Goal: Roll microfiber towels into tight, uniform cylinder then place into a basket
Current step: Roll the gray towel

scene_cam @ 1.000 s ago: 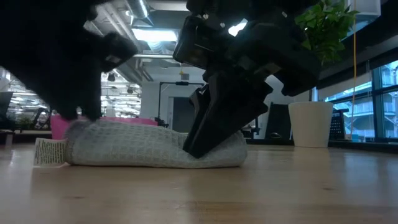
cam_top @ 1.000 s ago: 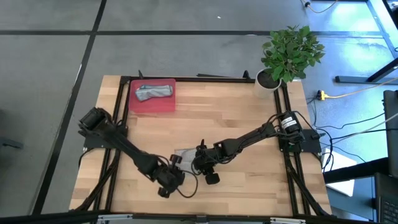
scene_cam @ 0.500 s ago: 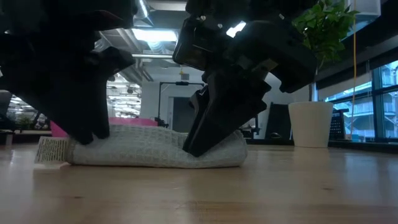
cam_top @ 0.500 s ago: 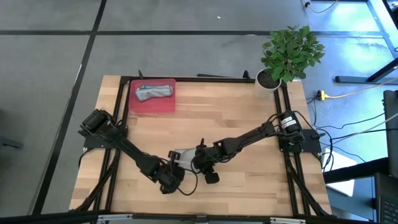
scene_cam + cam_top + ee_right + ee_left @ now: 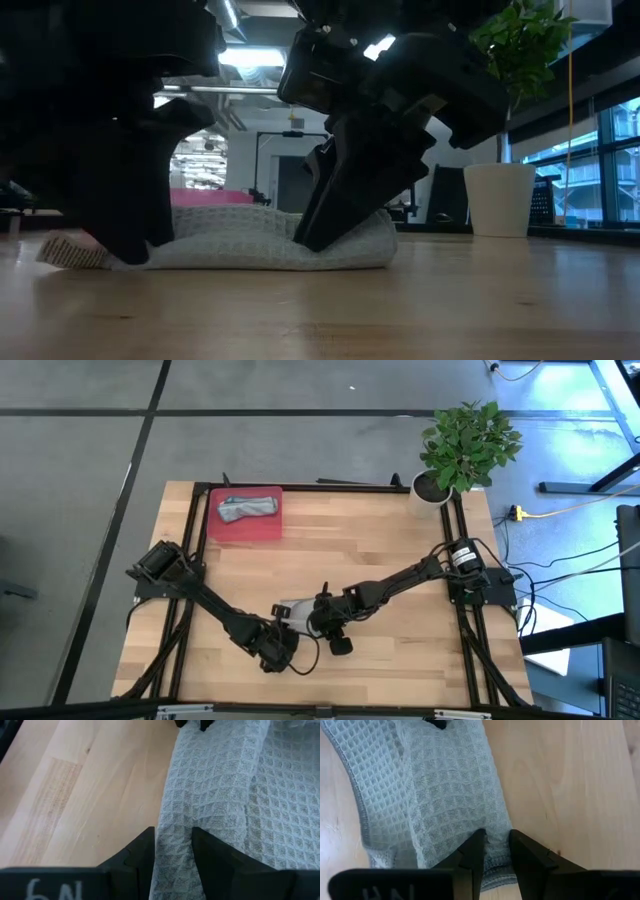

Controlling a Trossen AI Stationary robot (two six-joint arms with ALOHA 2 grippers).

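One towel is finished: a rolled towel, its colour hard to judge from above, lies inside the basket, which sits at the far left corner of the worktop. The second towel, the light grey towel, is only partly rolled up, with a flat part still spread out, near the middle of the worktop's near edge and has not yet gone to the basket; finishing the roll, lifting it and carrying it across remain. Both arms work on it. The left pincer is narrowly open, its fingers around a fold at one end of the grey roll, as the left wrist view shows. The right pincer is open around the other end, its fingers set slightly wider with waffle cloth loose between them. In the low view the roll rests on the worktop, with its label sticking out at the end under the left arm. Compared with one second ago, the left arm has come down onto the roll and now covers its end in the low view, and the label has tilted downward. The right arm and the towel in the basket are unchanged. The white pot with the plant stands at the far right corner, uninvolved.
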